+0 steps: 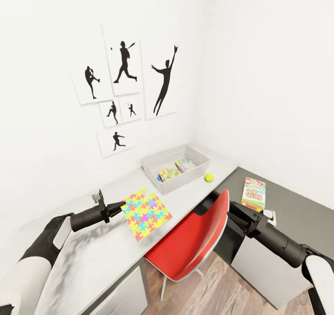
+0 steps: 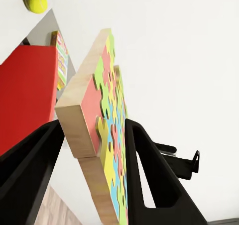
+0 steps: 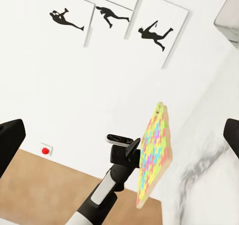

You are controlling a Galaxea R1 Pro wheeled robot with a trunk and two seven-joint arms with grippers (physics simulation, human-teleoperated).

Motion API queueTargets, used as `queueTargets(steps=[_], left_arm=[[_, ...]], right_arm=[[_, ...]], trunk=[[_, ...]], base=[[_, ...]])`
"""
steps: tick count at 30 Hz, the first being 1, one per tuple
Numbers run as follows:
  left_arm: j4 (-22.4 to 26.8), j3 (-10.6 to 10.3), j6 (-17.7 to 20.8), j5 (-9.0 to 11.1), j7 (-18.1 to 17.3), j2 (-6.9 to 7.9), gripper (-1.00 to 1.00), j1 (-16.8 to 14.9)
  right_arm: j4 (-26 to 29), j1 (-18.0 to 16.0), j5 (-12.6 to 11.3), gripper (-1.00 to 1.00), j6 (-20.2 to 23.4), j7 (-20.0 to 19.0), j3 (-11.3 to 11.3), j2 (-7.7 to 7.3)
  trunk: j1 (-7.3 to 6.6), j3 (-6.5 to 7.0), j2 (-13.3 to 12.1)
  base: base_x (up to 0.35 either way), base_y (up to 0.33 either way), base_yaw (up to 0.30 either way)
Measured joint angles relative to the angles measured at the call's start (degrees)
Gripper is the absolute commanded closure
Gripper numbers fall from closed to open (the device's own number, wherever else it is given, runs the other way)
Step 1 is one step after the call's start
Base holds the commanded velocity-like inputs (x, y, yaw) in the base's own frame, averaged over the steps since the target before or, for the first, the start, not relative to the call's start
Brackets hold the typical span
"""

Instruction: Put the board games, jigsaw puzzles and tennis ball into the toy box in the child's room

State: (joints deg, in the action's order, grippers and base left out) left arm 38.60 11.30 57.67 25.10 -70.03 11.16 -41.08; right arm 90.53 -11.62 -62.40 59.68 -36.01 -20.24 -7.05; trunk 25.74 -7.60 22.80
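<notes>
My left gripper (image 1: 121, 207) is shut on the edge of a jigsaw puzzle (image 1: 146, 213), a square sheet of yellow, pink, blue and green pieces with a wooden back. In the right wrist view the puzzle (image 3: 154, 150) hangs tilted above the table (image 1: 106, 250). The light-grey toy box (image 1: 200, 153) stands at the table's far end and holds a second puzzle (image 1: 168, 174) and a pale green board game (image 1: 184, 165). The tennis ball (image 1: 209, 177) lies on the table beside the box. My right gripper (image 1: 234, 211) is open to the right of the chair back.
A red chair (image 1: 195, 241) stands pushed against the table between my arms. A white-red-yellow board game (image 1: 253, 193) lies on the lower dark grey cabinet (image 1: 297, 217) to the right. Baseball-player silhouette pictures (image 1: 125, 69) hang on the white wall.
</notes>
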Motion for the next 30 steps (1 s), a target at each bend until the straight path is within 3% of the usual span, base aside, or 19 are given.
queueTargets(steps=[13, 30], left_arm=[[0.0, 0.0, 0.0, 0.0, 0.0, 0.00, 1.00, 0.0], [0.0, 0.0, -0.4, 0.0, 0.1, 0.18, 1.00, 0.0]], right_arm=[[0.0, 0.0, 0.0, -1.00, 0.0, 0.1, 0.0, 0.01], [0.0, 0.0, 0.1, -1.00, 0.0, 0.0, -0.1, 0.02]], trunk=[[0.01, 0.00, 0.0], [0.01, 0.00, 0.0]], base=[[0.048, -0.140, 0.000], [0.001, -0.262, 0.024]])
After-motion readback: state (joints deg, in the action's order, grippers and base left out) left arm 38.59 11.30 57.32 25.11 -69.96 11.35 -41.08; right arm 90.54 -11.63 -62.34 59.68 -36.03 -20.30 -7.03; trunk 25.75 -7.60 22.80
